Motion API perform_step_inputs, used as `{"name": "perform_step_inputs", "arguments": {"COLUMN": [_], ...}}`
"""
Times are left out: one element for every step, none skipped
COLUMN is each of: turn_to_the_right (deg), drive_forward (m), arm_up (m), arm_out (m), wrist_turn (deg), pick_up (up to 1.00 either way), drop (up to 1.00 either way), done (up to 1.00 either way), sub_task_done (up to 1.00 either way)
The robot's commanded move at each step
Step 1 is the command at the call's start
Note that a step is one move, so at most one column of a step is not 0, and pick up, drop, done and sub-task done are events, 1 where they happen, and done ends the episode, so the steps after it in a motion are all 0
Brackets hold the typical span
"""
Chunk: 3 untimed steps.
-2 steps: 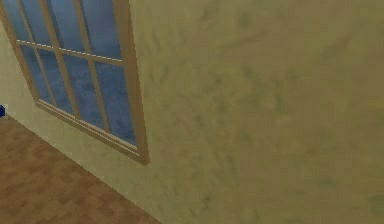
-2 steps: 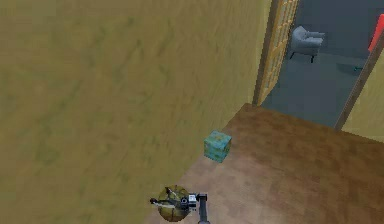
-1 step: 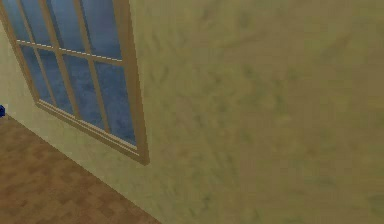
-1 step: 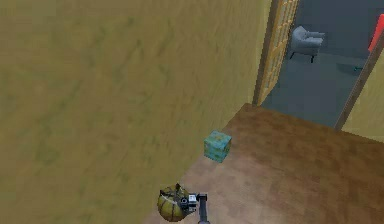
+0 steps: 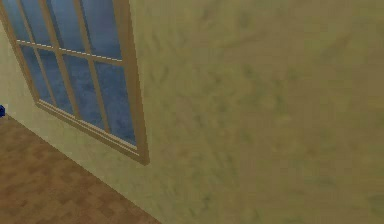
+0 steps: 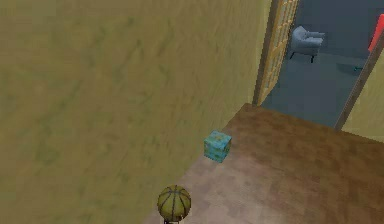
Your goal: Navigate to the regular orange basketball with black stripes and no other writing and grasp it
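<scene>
basketball (image 6: 174, 203) by wall (image 6: 100, 90) | teal box (image 6: 218, 146) near — open doorway (image 6: 312, 72) beyond

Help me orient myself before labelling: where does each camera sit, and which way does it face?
Forward view: on the robot, looking ahead and somewhat down at a yellow wall, a wood-framed window and brown floor.
Arm side view: on the robot's body, looking out to the arm's side at an orange basketball low in frame, a cyan box and a doorway to a room with a white armchair.
Shared: probably the same yellow wall and brown floor.
</scene>
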Motion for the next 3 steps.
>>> {"name": "perform_step_inputs", "arguments": {"turn_to_the_right": [0.0, 0.0, 0.0], "drive_forward": [0.00, 0.00, 0.00], "arm_up": [0.00, 0.10, 0.00], "arm_out": [0.00, 0.00, 0.00], "wrist_turn": [0.0, 0.0, 0.0], "pick_up": [1.00, 0.00, 0.00], "drop": [0.00, 0.00, 0.00], "done": [0.00, 0.00, 1.00], "sub_task_done": [0.00, 0.00, 0.00]}}
